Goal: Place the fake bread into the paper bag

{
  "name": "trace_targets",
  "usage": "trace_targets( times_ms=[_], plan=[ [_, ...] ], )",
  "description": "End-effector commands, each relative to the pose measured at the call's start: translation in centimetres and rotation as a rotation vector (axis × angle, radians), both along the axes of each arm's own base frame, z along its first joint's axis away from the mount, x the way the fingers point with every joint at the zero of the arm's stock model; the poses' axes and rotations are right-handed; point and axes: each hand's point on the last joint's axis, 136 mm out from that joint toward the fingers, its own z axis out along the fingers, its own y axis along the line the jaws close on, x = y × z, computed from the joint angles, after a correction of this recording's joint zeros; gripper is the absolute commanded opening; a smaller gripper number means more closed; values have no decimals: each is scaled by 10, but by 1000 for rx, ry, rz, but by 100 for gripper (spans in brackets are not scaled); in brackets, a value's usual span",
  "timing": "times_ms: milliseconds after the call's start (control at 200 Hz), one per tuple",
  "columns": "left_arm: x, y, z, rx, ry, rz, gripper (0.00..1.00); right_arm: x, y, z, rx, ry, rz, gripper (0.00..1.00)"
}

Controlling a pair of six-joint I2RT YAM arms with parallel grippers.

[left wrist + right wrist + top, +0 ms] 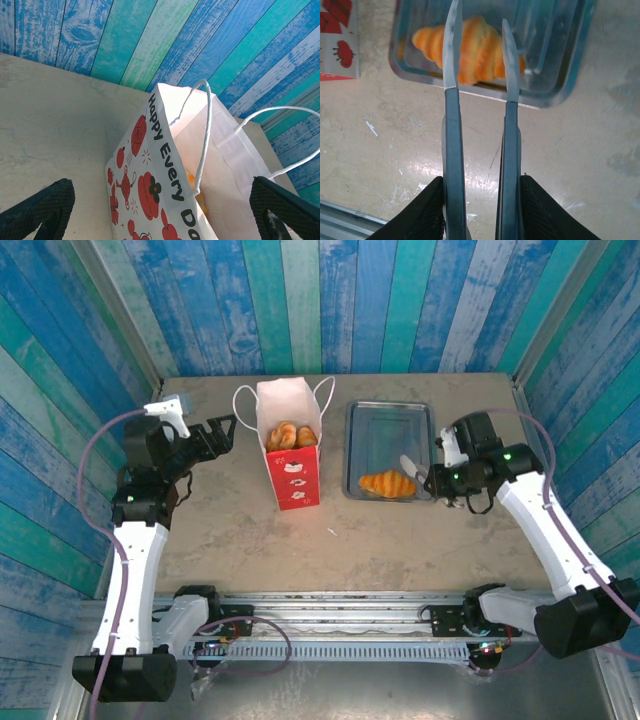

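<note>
One golden croissant [387,483] of the fake bread lies at the front of the grey metal tray [390,415]. Several more pastries [290,435] sit inside the upright paper bag [292,455], white with red strawberry print. My right gripper [440,478] is shut on metal tongs [412,468]. In the right wrist view the two tong blades [452,75] stand apart on either side of the croissant [477,50], held by my gripper [482,215]. My left gripper [222,432] hovers open just left of the bag; its wrist view shows the bag [165,165] between the black fingers [42,207].
The tray's near rim [555,97] lies just beyond the tong arms. The bag's cord handles [205,135] stand up loosely. Blue and green plank walls close in the table on three sides. Bare tabletop [250,540] stretches in front of bag and tray.
</note>
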Motion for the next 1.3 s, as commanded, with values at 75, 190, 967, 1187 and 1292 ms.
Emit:
trace_targets(
  times_ms=[75,190,967,1187,1292],
  plan=[
    [-3,3,-1,24,-11,6,94,9,-2,16,-184,-94,240,40],
    [-3,4,0,34,-13,8,94,11,5,17,-206,-125,386,41],
    [-1,6,-1,65,-6,10,94,42,18,4,-392,-235,841,48],
    [-1,7,-3,69,0,14,94,49,19,-12,-452,-198,914,51],
    [-1,7,-3,70,2,15,94,52,21,-19,-479,-182,939,52]
  ],
)
